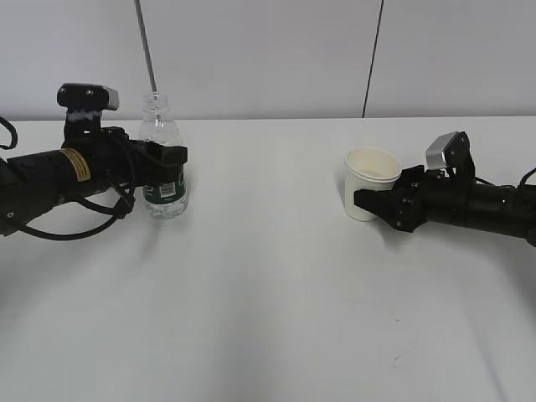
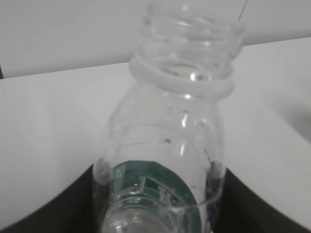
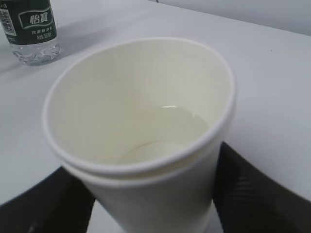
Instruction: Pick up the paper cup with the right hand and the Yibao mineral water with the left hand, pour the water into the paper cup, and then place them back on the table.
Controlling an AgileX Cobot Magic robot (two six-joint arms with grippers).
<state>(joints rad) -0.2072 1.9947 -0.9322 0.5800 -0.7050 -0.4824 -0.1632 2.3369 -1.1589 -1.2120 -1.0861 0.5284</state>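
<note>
The Yibao mineral water bottle [image 1: 156,117], clear, capless and green-labelled, stands upright at the left of the white table [image 1: 268,285]. My left gripper [image 1: 167,159] is shut on its body at label height. In the left wrist view the bottle [image 2: 180,121] fills the frame, with my gripper [image 2: 158,199] and dark fingers [image 2: 43,213] pressed against both sides. On the right, the white paper cup [image 1: 370,172] rests on the table with my right gripper [image 1: 373,201] shut around its lower wall. The cup [image 3: 121,87] holds a little clear water [image 3: 177,127], and my right gripper [image 3: 150,206] flanks it.
A thin grey pole [image 1: 146,50] rises behind the bottle, and a dark cable [image 1: 373,59] hangs down the back wall. A small dark scuff [image 1: 395,360] marks the tabletop at the front right. The bottle's base and label [image 3: 31,29] also show far off in the right wrist view.
</note>
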